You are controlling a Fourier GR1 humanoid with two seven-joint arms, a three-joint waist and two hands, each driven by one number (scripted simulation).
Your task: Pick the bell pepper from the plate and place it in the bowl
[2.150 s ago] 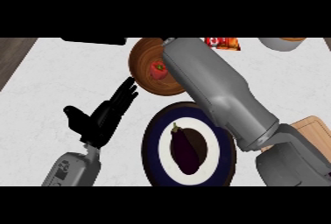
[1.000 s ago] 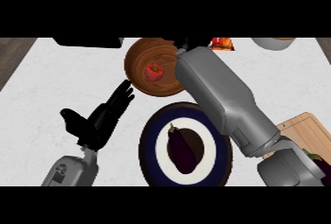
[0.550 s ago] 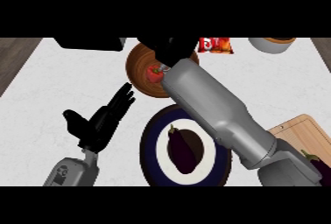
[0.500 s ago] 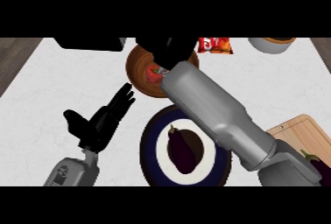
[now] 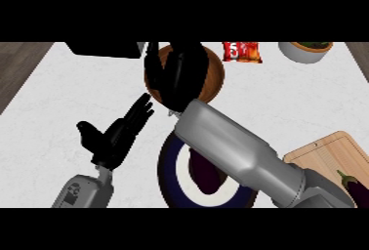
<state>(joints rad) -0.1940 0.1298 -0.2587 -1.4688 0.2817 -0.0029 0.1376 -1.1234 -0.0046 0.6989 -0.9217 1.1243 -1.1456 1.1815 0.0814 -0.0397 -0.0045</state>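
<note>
On the white worktop (image 5: 65, 88), the black left hand (image 5: 115, 136) rests with fingers relaxed. The black right hand (image 5: 175, 73), fingers spread, covers the brown wooden bowl (image 5: 213, 73), hiding the bell pepper; likely light, smooth-skinned, best held round its body.

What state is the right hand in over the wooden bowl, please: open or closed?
Open: the right hand hangs over the wooden bowl with fingers straight and spread.
</note>
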